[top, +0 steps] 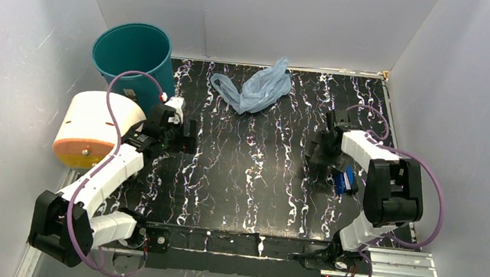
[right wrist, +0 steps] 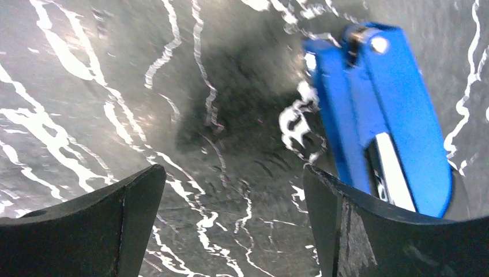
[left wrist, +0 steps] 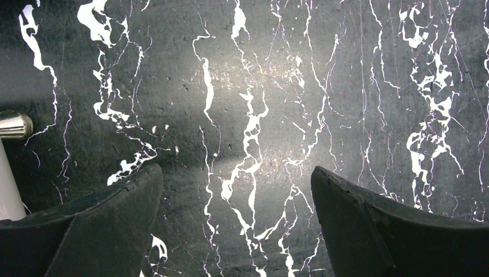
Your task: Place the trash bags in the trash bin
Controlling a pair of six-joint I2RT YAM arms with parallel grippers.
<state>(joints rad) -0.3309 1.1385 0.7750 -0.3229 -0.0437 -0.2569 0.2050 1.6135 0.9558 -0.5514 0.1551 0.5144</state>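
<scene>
The light-blue translucent trash bag lies crumpled on the black marbled table at the back centre. The teal trash bin stands upright at the back left, its mouth open. My left gripper is open and empty over the table, just right of the bin's base; in the left wrist view only bare table shows between its fingers. My right gripper is open and empty at the right side; in the right wrist view it hovers over the table. The bag and bin show in neither wrist view.
A cream cylinder with an orange end lies on its side at the left, below the bin. A blue stapler-like object lies by the right gripper, also in the right wrist view. White walls enclose the table.
</scene>
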